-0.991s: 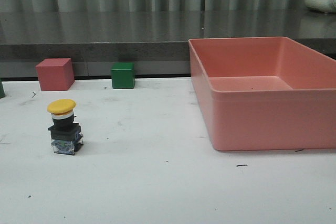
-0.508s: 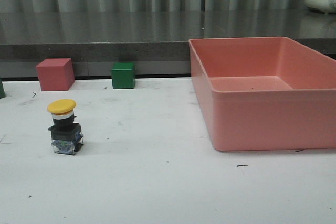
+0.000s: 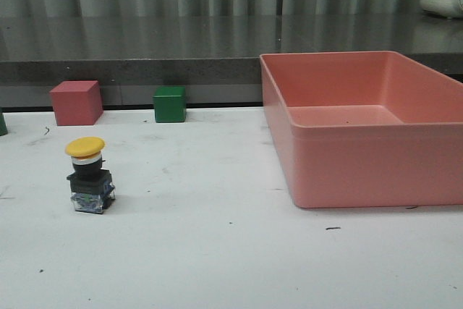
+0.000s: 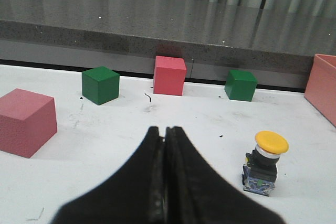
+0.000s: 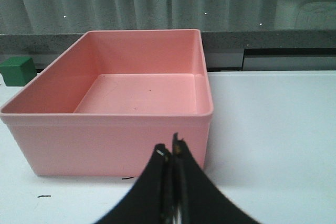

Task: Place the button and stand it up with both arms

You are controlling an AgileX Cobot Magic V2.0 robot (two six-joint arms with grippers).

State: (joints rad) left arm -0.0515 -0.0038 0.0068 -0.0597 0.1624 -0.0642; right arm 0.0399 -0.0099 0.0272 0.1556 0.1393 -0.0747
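Upright button (image 3: pixel 89 176): it stands alone on the white table (image 3: pixel 217 251), yellow cap on top, clear block base down, well left of the pink bin (image 3: pixel 365 124).
Left gripper (image 4: pixel 165 130): fingers pressed together, holding nothing, near the button but not touching it.
Right gripper (image 5: pixel 172 153): fingers pressed together, holding nothing, just in front of the bin's near wall.
Cubes: a pink cube (image 3: pixel 76 102) and a green cube (image 3: pixel 169 103) sit at the table's far edge.
Writing: none can be read on the button, bin or cubes.
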